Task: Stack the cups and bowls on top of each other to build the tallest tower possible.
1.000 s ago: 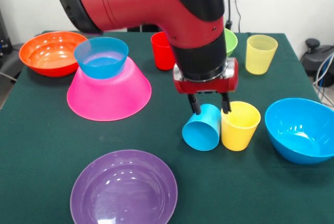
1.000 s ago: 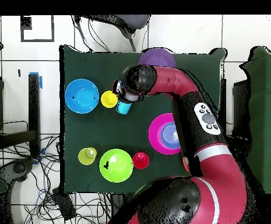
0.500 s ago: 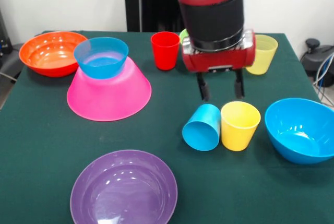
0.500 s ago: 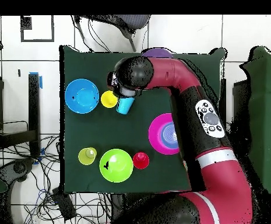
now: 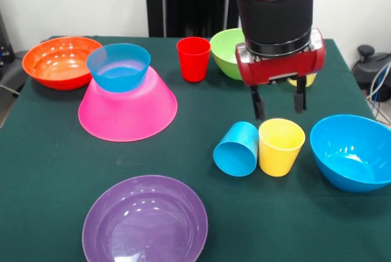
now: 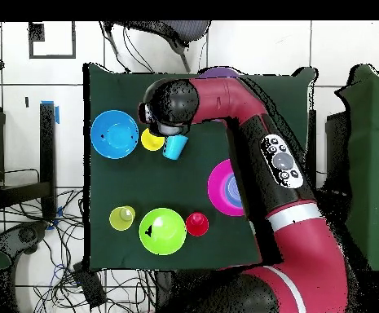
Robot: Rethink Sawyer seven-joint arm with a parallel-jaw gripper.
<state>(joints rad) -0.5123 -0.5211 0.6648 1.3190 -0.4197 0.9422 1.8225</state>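
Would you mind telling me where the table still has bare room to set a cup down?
Bare cloth lies between the pink bowl and the tipped blue cup, and along the near edge between the purple bowl and the large blue bowl. It is crowded where the gripper hangs above the yellow cup.
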